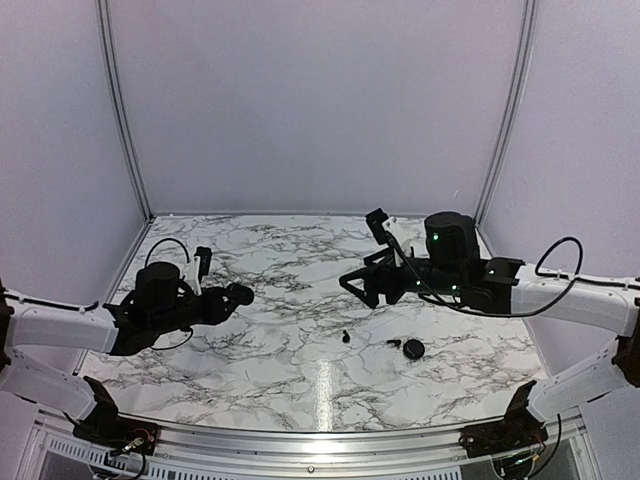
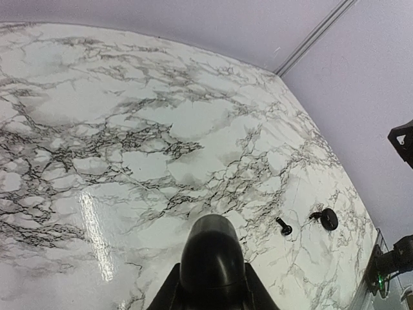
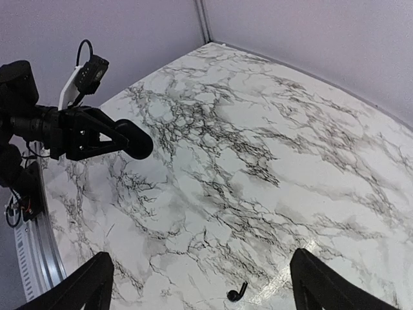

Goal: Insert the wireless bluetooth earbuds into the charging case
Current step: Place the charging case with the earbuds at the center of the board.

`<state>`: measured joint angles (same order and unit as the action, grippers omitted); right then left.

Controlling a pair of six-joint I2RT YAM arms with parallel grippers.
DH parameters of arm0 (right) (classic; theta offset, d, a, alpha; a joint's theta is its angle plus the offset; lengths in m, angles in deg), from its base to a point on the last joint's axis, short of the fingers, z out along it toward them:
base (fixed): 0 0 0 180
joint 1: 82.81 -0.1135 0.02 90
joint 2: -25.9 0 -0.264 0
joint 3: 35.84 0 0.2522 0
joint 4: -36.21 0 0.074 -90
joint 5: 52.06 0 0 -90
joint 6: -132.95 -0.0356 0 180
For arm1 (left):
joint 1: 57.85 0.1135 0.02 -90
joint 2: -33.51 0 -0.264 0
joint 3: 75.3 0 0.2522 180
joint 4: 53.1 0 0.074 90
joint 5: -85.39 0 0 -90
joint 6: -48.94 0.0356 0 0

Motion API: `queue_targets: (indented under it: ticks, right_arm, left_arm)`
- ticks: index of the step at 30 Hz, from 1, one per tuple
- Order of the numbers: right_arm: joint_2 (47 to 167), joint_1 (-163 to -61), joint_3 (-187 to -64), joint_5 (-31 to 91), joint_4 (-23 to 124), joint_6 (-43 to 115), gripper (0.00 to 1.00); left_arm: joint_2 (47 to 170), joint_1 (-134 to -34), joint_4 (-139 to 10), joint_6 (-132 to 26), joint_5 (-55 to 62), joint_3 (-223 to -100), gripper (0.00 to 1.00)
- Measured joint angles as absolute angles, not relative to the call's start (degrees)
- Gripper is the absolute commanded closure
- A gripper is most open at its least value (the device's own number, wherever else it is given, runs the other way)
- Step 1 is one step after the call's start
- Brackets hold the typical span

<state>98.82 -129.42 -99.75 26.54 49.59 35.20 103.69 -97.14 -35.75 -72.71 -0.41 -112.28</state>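
Marble-patterned bench [image 1: 280,250] carries 2 tiny black earbuds toward its near edge, right of centre. The first earbud [image 1: 346,337] sits nearer the middle. The second earbud [image 1: 392,343] lies just beside a black round disc [image 1: 413,349], which is toward the near right corner. Whether that disc belongs to the case I cannot tell.

The right claw [image 1: 352,288] hangs above the bench with its fingers spread wide and nothing between them. From it, the first earbud lies down and toward the near edge, almost straight back toward the arm bases. In the right wrist view that earbud shows low between the 2 fingers. Its stem is too small for me to read the long axis with any confidence.

The left claw [image 1: 230,297] is over the left half of the bench, well apart from both earbuds. It is closed around a black rounded object [image 2: 211,255], probably the charging case. I judge the right arm plainly the nearer one for picking up the first earbud.
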Motion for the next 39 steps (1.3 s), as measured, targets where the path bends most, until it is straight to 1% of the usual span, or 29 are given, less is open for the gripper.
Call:
queue_targets:
  ticks: [3,7,12,16,21,23,29,31,34,35,37,39]
  right_arm:
    - [96.5,-127.3,-96.6,27.7,49.8,32.9,0.01]
    - [91.9,-124.5,-93.4,29.5,49.5,30.5,0.02]
    - [86.5,-120.1,-89.8,28.6,48.7,27.4,0.01]
    - [85.2,-117.4,-89.3,28.2,50.6,25.2,0.01]
    - [85.3,-116.8,-89.3,28.7,55.6,22.0,0.01]
    - [85.4,-116.8,-89.2,29.6,57.6,20.6,0.02]
    - [86.5,-116.7,-87.9,32.1,63.7,16.1,0.01]
    - [86.5,-116.6,-87.0,33.3,65.5,14.7,0.01]
    - [86.5,-116.6,-85.6,34.7,68.1,12.9,0.01]
    - [86.6,-116.6,-85.3,35.1,69.1,12.5,0.01]
    - [87.1,-116.6,-85.2,36.0,70.9,11.8,0.01]
    - [87.8,-116.6,-85.2,37.1,72.0,11.3,0.02]
  left_arm:
    - [111.0,-94.9,-36.3,-73.8,3.7,-116.2,1.00]
    - [116.8,-92.2,-36.7,-74.3,6.4,-119.9,0.99]
    - [125.9,-88.8,-36.8,-75.4,10.1,-126.0,0.99]
    - [131.6,-87.3,-37.0,-76.2,11.8,-129.5,0.98]
    - [136.1,-86.3,-37.2,-77.7,13.5,-131.9,0.95]
    - [137.4,-85.8,-37.3,-78.2,14.0,-132.3,0.86]
    - [139.4,-84.4,-37.7,-79.3,15.3,-133.9,0.69]
    - [139.7,-84.1,-37.9,-79.5,15.4,-134.3,0.60]
    - [139.7,-83.8,-39.5,-79.7,14.8,-134.3,0.44]
    - [139.7,-83.7,-40.2,-79.6,14.7,-134.3,0.36]
    - [139.2,-83.7,-40.5,-79.3,14.3,-134.5,0.27]
    - [138.2,-83.7,-41.7,-78.6,13.4,-134.5,0.22]
